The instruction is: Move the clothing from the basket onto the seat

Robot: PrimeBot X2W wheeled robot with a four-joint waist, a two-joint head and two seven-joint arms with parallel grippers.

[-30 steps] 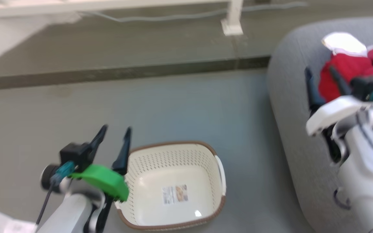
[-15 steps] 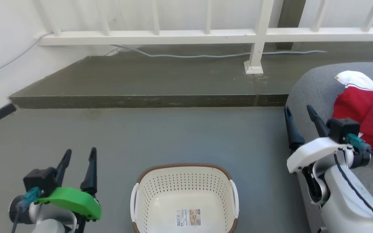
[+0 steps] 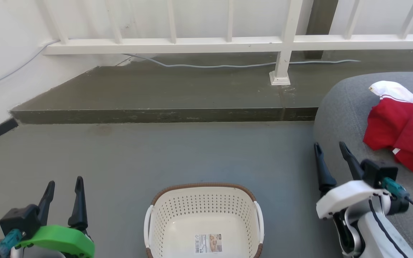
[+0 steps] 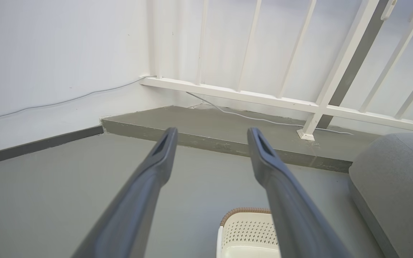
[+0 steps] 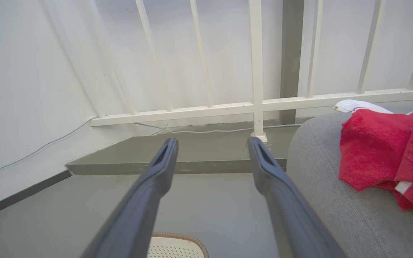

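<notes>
**A:** Head view first. Where's the load?

**B:** The soft, bright red clothing with white panels is heaped on the large grey upholstered seat, far right. The small cream perforated basket with a brown rim sits mouth-up on the grey floor. There's nothing in it but a paper label. My read is that the transfer has yet to start.

**A:** Grippers?

**B:** The left gripper is low left. The right gripper is low right by the seat's edge. Both have their jaws spread and nothing between them. They flank the basket, apart from the cloth, which I take for a parked posture rather than a reach.

**A:** How does the heap lie?

**B:** Its long axis is diagonal. The white panel end is uppermost, toward the white railing, and the red bulk trails off the frame's right edge. The basket's long side runs left to right.

**A:** Left wrist view?

**B:** The fingers are apart over bare floor. A corner of the basket shows low between them, and the seat bulges in at the right. No cloth is near.

**A:** Right wrist view?

**B:** The jaws are spread wide again. The clothing rests on the seat to the right of the fingers, clear of them, with the white end farthest off and a small white tag at the near red edge. The heap sits in from the rounded edge, so I'd say it's unlikely to slide off.
</notes>
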